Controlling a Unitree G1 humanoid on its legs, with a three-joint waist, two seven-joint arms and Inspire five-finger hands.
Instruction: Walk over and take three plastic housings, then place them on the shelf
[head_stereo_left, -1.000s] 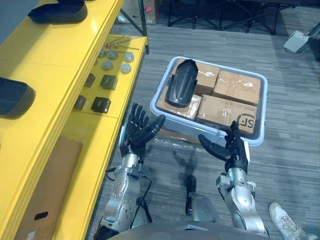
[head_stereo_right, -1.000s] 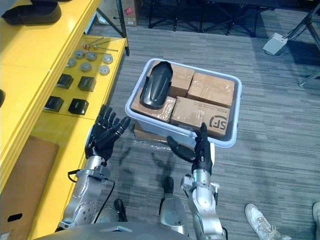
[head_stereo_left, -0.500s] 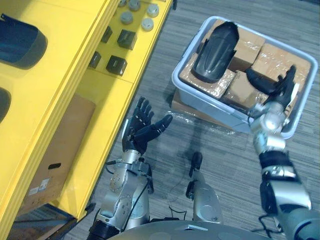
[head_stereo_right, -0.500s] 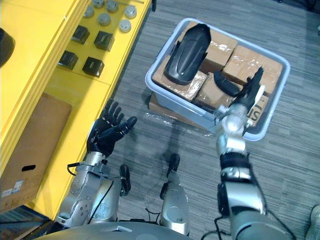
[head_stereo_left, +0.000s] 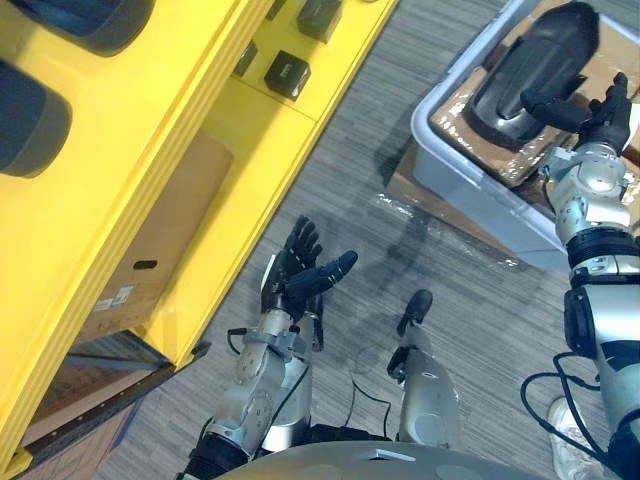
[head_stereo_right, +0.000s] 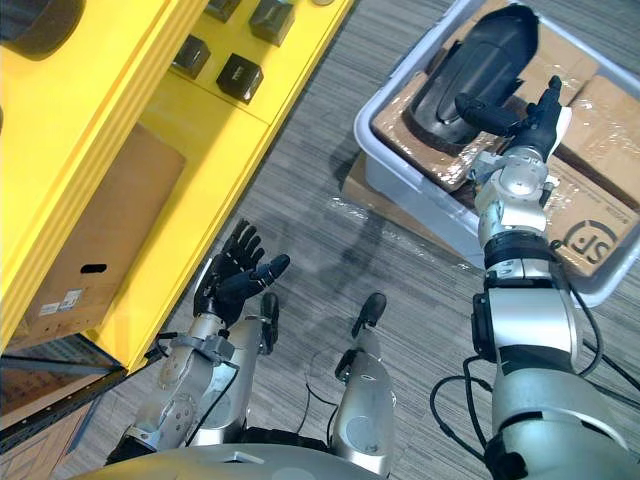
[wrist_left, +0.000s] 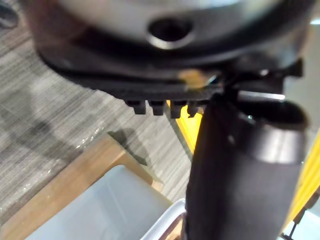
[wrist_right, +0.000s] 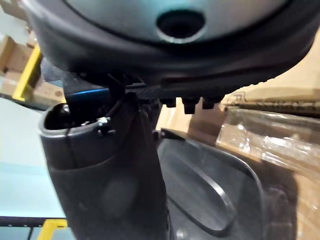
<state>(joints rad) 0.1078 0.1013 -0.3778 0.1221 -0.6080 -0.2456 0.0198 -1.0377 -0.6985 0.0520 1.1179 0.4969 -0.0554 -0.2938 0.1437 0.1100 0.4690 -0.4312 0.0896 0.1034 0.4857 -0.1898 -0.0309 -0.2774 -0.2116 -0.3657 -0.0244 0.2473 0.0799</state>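
Note:
A black plastic housing (head_stereo_left: 535, 65) lies on wrapped cardboard boxes (head_stereo_right: 600, 215) in a pale grey bin (head_stereo_right: 400, 190) on the floor at the upper right. My right hand (head_stereo_right: 530, 115) hovers over the bin beside the housing's near end, open with its thumb spread; the right wrist view has the housing (wrist_right: 210, 185) just past the thumb (wrist_right: 110, 170). Low over the carpet, next to the yellow shelf (head_stereo_left: 200, 110), my left hand (head_stereo_left: 305, 275) is open and holds nothing. Two more dark housings (head_stereo_left: 30, 130) lie on the shelf's top level.
Small dark blocks (head_stereo_left: 287, 72) sit on the shelf's lower level, and a brown cardboard box (head_stereo_left: 150, 250) stands on it too. A flat wrapped cardboard sheet (head_stereo_left: 440, 215) sticks out from beneath the bin. Grey carpet runs between shelf and bin.
The camera has swung, shifting the whole scene. My right hand moved from in front of the bin and reached across it to the housing. The left hand stayed open.

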